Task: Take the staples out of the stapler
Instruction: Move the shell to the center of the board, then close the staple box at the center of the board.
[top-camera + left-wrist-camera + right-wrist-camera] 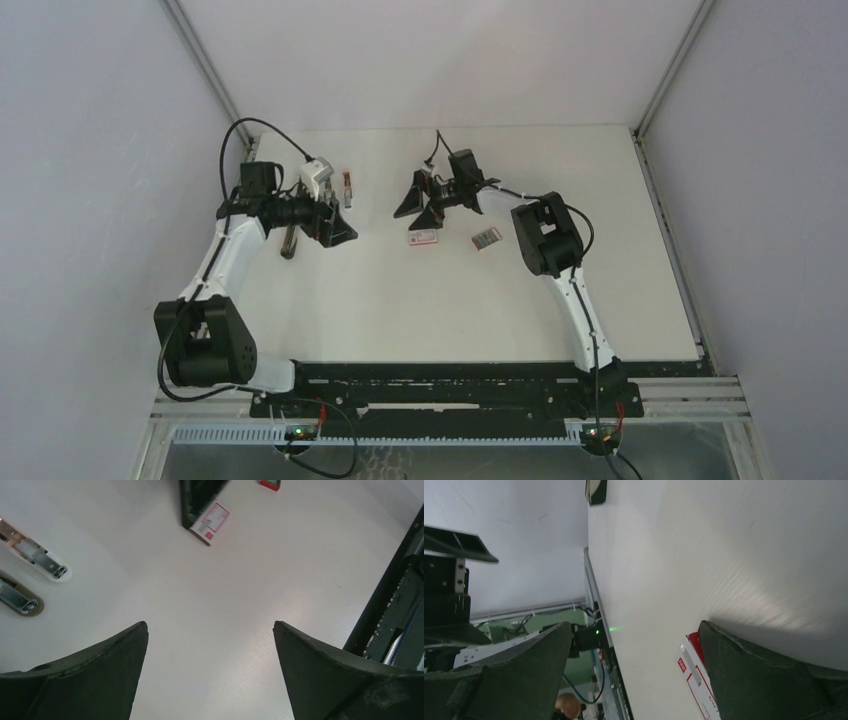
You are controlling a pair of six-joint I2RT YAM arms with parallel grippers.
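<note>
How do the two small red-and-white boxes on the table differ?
The left red-and-white box lies square to the white table, showing a white face with a red border; the right red-and-white box is turned at an angle and looks greyer. Both are small and flat, lying on the table.

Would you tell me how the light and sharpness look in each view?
Top view: even, soft light, the table bright, small things unreadable. Left wrist view: a pale sheen mid-table, the dark left fingers soft-edged, the red-and-white box fairly sharp. Right wrist view: tilted, glare on the table at right, the right fingers in shadow.
</note>
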